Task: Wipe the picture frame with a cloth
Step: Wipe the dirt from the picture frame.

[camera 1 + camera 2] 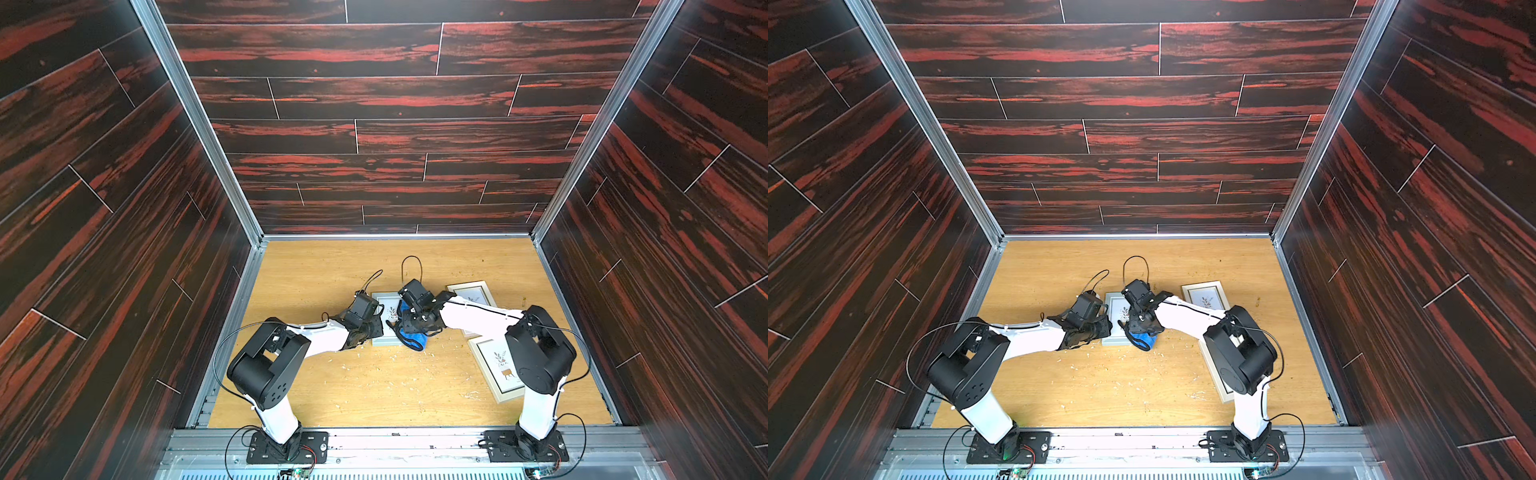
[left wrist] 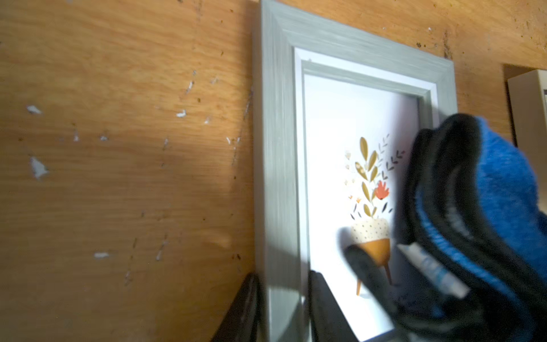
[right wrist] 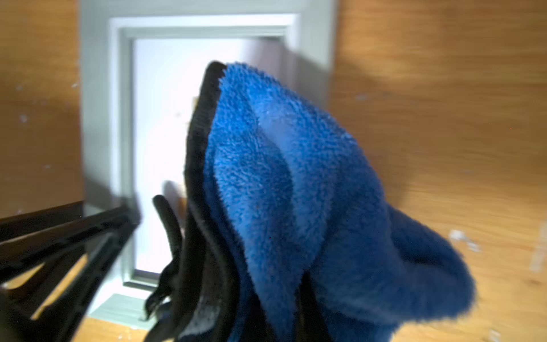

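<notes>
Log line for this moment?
left gripper: shut on grey frame | right gripper: shut on blue cloth | cloth: bunched over frame | contact: cannot tell

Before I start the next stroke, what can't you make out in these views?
Fingertips of the right gripper: buried in the bunched cloth, right wrist view.
Whether the cloth touches the grey frame's glass: both wrist views blur there.
Hold of the left gripper on the grey frame: cut off at the left wrist view's edge.
The two other frames: partly covered by the right arm in both top views.
</notes>
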